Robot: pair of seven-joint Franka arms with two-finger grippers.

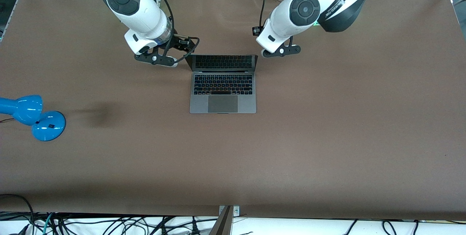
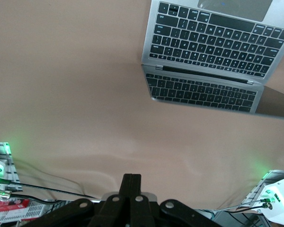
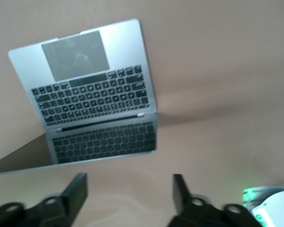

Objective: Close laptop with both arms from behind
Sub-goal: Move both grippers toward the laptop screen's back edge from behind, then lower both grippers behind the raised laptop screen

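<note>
While the laptop (image 1: 222, 93) lies open mid-table, both grippers are held over the table at its lid's corners.

Right gripper (image 3: 130, 194) fingers are seen apart; left gripper (image 2: 131, 189) fingers are pressed together.

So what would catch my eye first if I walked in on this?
Probably the open laptop in the middle of the brown table, its dark screen mirroring the keyboard. Two big white arms lean in over its hinge edge: the right gripper, fingers open, at one screen corner and the left gripper at the other. A bright blue desk lamp sits at the right arm's end of the table.
</note>
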